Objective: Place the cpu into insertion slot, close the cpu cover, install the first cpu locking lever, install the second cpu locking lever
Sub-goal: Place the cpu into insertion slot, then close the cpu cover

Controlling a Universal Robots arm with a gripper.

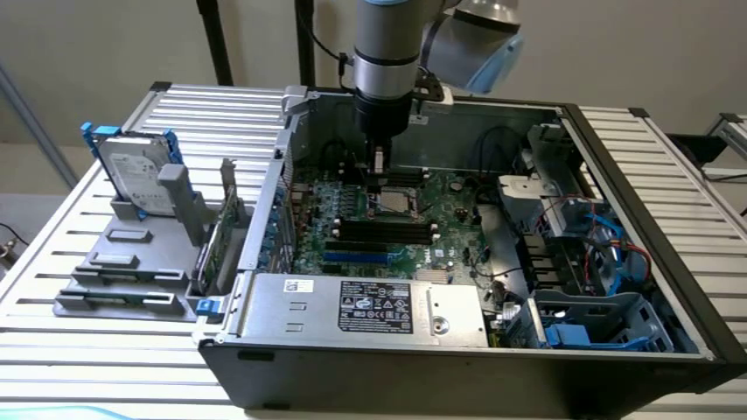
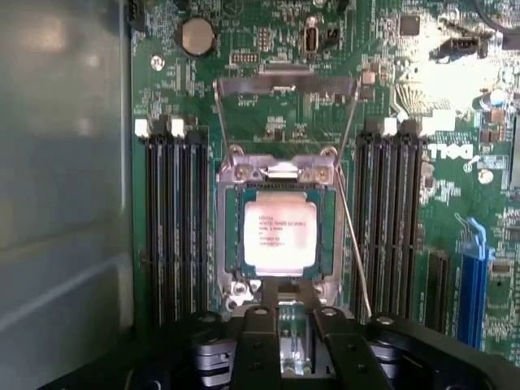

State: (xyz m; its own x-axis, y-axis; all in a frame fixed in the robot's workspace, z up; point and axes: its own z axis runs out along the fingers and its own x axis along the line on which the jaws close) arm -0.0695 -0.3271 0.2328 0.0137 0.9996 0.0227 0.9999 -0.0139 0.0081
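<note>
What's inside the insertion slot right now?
The cpu lies in the insertion slot, pale printed face up, with the cpu cover raised open beyond it. Whatever is beneath the cpu is hidden by it.

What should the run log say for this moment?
cpu: seated in insertion slot | cpu cover: looks raised, not closed | arm: directly above

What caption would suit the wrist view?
The cpu sits in the insertion slot on the green motherboard, the gripper close by.

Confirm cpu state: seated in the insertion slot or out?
In. The cpu lies flat and square inside the insertion slot, pale face up, its edges parallel to the slot's rim.
</note>
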